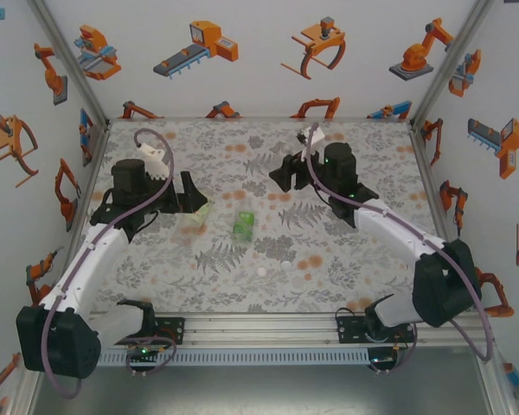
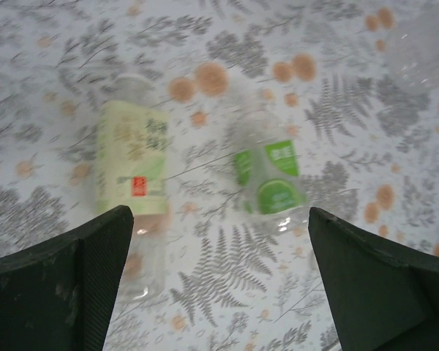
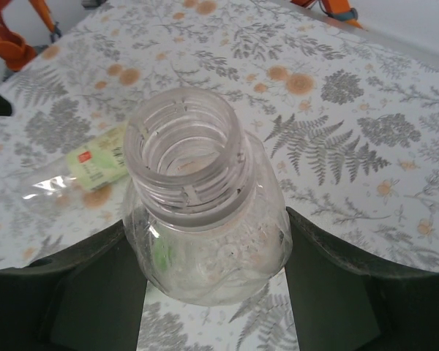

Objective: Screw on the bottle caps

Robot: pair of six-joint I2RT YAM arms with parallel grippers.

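Evidently little was finished: the right jaws clenched the plain clear bottle [image 3: 205, 241], its threaded neck uncapped. Beneath the spread, empty left jaws lay the yellow-labelled bottle [image 2: 130, 157] and the green-labelled bottle [image 2: 269, 175]. One white cap [image 1: 262, 271] sat loose on the bench [image 1: 199, 277], apart from both jaws.

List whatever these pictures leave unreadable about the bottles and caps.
- Right wrist view: clear bottle, base hidden under its own shoulders.
- Left wrist view: pale yellow-green bottle, label print blurred, one end partly behind the left hand's finger.
- Top view: white cap, too small to tell which side faces up.
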